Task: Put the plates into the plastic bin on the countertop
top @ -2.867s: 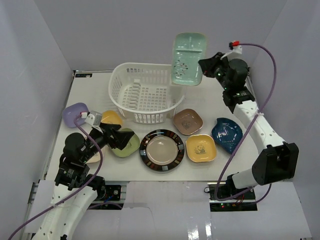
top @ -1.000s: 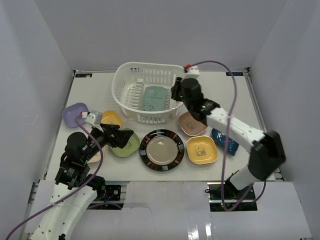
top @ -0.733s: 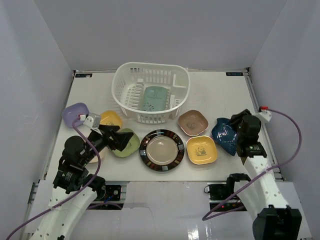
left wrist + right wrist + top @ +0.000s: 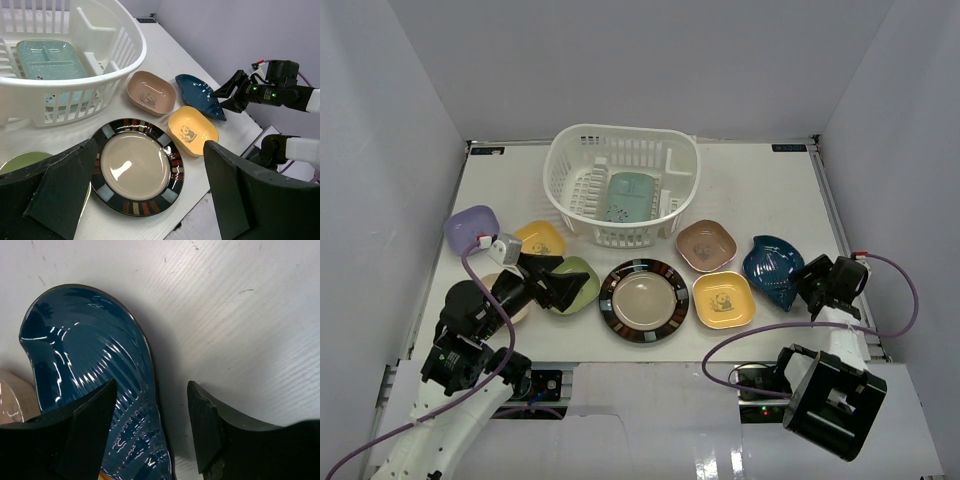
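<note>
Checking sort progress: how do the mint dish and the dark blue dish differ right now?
The mint dish lies inside the plastic bin; the dark blue dish sits on the countertop. Mint is a rounded rectangle with dividers; blue is leaf-shaped and ribbed. The open right hand straddles the blue dish's rim; no hand is near the mint one. Both lie face up.

- The dark blue dish (image 4: 90, 365) is cut off by the lower edge of the right wrist view and partly covered by a finger of the right pincer (image 4: 151, 390).
- Only a sliver of the brown dish (image 4: 6, 402) is shown there.
- In the left wrist view, the green dish (image 4: 22, 161) is largely hidden by the left pincer (image 4: 150, 150).
- The plastic bin (image 4: 115, 65) is cropped at top and left.
</note>
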You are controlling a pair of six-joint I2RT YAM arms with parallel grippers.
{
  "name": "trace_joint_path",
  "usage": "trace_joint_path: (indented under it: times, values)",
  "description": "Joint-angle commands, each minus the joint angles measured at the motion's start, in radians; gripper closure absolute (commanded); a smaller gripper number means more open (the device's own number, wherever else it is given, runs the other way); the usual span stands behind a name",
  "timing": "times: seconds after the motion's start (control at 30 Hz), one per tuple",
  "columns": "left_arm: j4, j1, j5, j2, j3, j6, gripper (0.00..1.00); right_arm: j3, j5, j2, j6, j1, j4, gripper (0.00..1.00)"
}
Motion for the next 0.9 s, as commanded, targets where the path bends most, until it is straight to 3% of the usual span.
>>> trace_joint_path:
  times: [0.0, 0.27, 0.37, 0.4, 0.47, 0.7, 0.87]
  values:
    - [-0.009, -0.012, -0.012, -0.003, 0.002, 0.005, 0.02, -0.011, -0.078, 0.053, -0.028, -0.004, 0.123, 0.37]
    - [-0.012, -0.015, -0.014, 0.0, 0.005, 0.006, 0.02, -0.051, -0.031, 0.153, 0.02, -0.005, 0.22, 0.55]
    - [-0.012, -0.014, -0.009, 0.011, 0.005, 0.008, 0.02, -0.051, 0.003, 0.171, 0.024, -0.011, 0.226, 0.73]
    - [-0.012, -0.014, -0.009, 0.014, 0.005, 0.008, 0.02, -0.052, 0.013, 0.171, 0.029, -0.016, 0.226, 0.83]
    - [-0.012, -0.014, -0.009, 0.021, 0.006, 0.009, 0.02, -0.054, 0.027, 0.16, 0.047, -0.033, 0.225, 0.91]
    - [-0.012, -0.014, -0.007, 0.037, 0.003, 0.006, 0.02, -0.014, 0.047, -0.064, 0.127, -0.05, 0.151, 0.92]
    - [-0.009, -0.012, -0.001, 0.05, 0.003, 0.006, 0.02, 0.075, -0.091, -0.224, 0.302, -0.027, 0.195, 0.92]
